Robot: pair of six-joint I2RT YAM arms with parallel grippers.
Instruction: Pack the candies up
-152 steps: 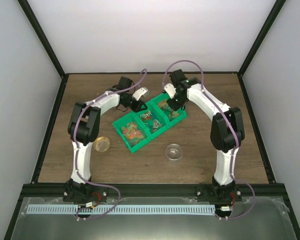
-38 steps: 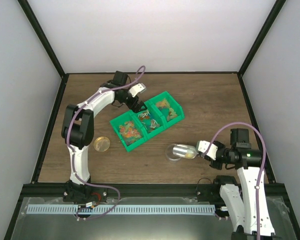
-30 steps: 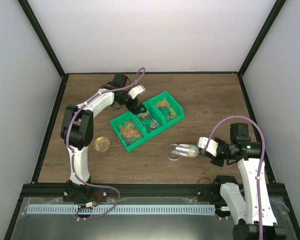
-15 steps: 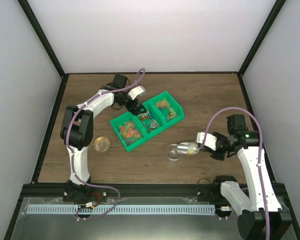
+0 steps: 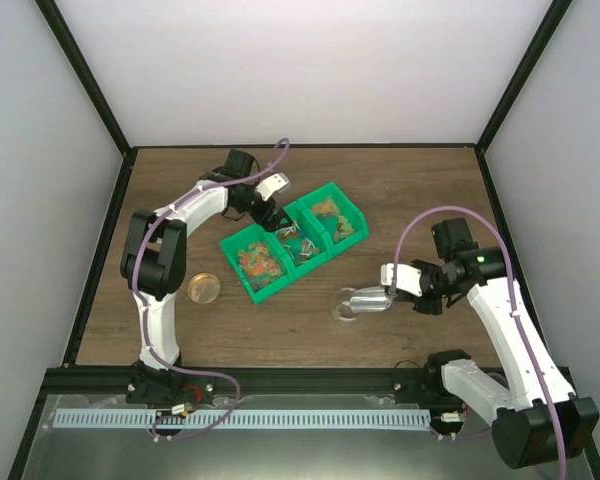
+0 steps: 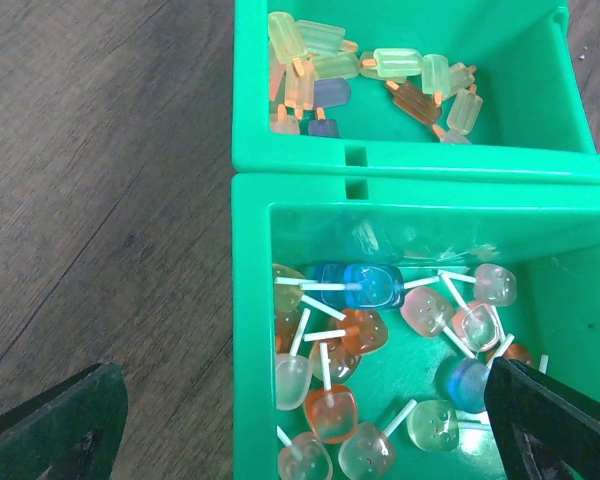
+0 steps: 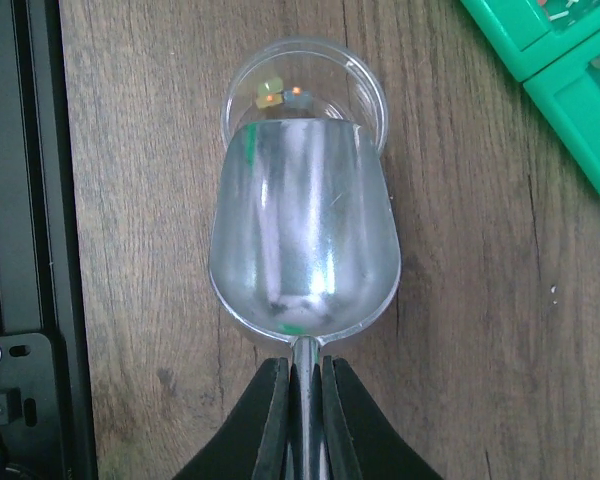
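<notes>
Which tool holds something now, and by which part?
The right tool grips the metal scoop by its handle; the left tool holds nothing.

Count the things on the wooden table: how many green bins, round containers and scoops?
Green plastic bins: 3
Small round containers: 2
Shiny metal scoop: 1
Total: 6
</notes>
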